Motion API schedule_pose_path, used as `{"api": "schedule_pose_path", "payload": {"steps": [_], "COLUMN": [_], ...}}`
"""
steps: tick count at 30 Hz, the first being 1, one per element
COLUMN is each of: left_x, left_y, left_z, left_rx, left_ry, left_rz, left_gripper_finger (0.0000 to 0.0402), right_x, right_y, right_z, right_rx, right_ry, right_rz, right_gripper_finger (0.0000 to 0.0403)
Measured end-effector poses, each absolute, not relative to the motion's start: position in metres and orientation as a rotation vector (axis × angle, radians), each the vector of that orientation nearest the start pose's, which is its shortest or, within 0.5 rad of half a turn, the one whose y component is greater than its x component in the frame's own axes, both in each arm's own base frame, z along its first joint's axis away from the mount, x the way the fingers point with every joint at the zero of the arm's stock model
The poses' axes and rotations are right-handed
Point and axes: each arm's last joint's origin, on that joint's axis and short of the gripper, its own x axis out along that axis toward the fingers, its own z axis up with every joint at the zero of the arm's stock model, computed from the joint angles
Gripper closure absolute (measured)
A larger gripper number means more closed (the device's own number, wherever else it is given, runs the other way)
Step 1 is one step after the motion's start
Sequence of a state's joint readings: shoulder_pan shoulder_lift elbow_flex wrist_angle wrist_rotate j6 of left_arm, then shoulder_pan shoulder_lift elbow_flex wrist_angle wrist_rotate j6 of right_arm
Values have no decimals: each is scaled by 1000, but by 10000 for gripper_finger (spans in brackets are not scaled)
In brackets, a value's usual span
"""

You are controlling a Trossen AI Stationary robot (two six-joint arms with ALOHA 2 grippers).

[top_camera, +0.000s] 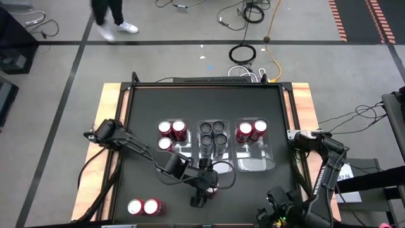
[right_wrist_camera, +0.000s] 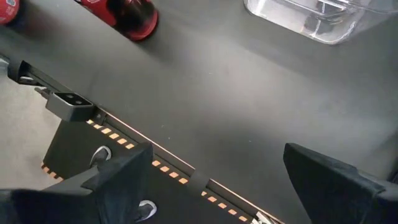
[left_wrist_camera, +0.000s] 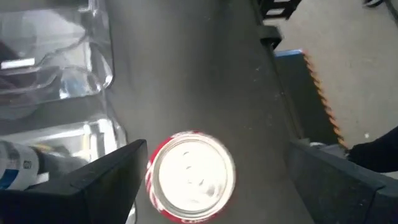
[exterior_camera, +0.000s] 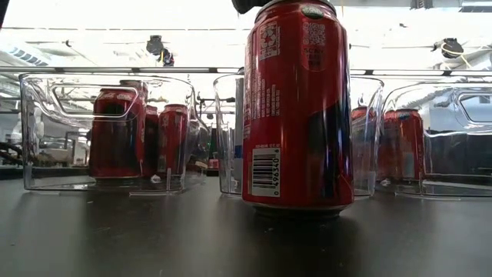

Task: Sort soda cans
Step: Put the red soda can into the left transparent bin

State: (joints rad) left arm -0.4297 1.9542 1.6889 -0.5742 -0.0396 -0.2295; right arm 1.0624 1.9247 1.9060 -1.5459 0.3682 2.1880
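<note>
A red soda can (exterior_camera: 296,108) stands upright on the black table near the front middle, its silver top (left_wrist_camera: 189,177) showing in the left wrist view. My left gripper (left_wrist_camera: 217,150) is open above it, one finger on each side of the can top, the can closer to one finger. In the high view this gripper (top_camera: 204,187) is just in front of the middle bin. My right gripper (right_wrist_camera: 214,168) is open and empty over the table's near right edge (top_camera: 278,212). Two more red cans (top_camera: 143,206) stand at the front left.
Three clear bins stand in a row mid-table. The left bin (top_camera: 183,147) holds three red cans, the middle bin (top_camera: 213,152) holds several dark cans, and the right bin (top_camera: 256,161) holds two red cans at its far end. A person walks beyond the table's far left.
</note>
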Motion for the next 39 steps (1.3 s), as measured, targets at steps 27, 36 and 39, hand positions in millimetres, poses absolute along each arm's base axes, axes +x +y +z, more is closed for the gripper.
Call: {"api": "schedule_pose_path", "payload": {"steps": [27,36,39], "left_x": [412,410,410], "left_y": [-186,-184,-185], "left_z": [215,214,214], "left_rx": [29,46,47], "left_ry": [992,1006,1006], "left_rz": [-226,-201,-200], "left_gripper_finger": [18,81,88], "right_x": [182,182,182], "right_y": [309,309,309], "right_z": [311,311,311], "right_rx": [838,837,835], "right_ry": [1016,1016,1016], "right_rz": [-795,-795,-794], "right_gripper_finger": [48,48,48]}}
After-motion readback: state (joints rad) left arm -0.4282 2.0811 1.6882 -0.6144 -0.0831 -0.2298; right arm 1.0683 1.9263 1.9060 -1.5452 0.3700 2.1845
